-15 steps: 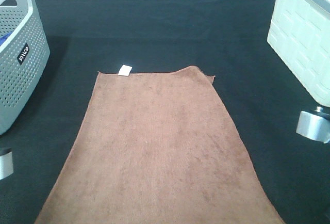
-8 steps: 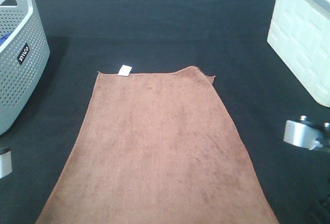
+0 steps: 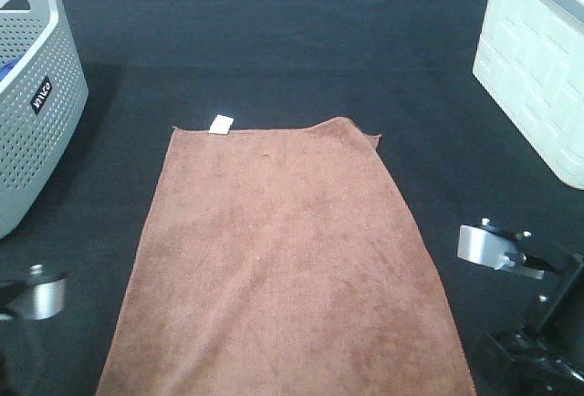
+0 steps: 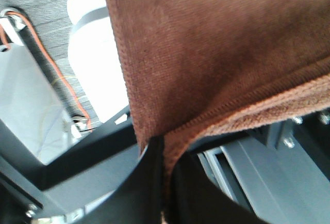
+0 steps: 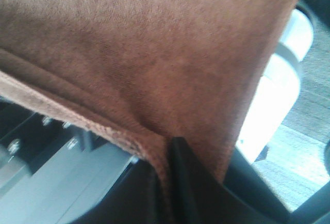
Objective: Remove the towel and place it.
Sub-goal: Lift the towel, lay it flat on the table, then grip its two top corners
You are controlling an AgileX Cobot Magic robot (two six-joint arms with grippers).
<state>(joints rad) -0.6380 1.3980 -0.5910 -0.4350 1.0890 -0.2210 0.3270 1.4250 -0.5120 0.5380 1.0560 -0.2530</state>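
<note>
The towel [image 3: 283, 250] lies ahead of me on the black cloth [image 3: 274, 40]. Its near end has narrowed as my arms swing inward, lowering it toward the cloth. My left gripper [image 4: 164, 172] and right gripper [image 5: 167, 177] each pinch a near corner. Beyond my left, the grey basket [image 3: 41, 131] holds something blue [image 3: 7, 69]; beyond my right, the white crate [image 3: 538, 67] hides its inside.

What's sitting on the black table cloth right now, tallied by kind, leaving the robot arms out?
brown towel: 1
grey basket: 1
white bin: 1
Total: 3
</note>
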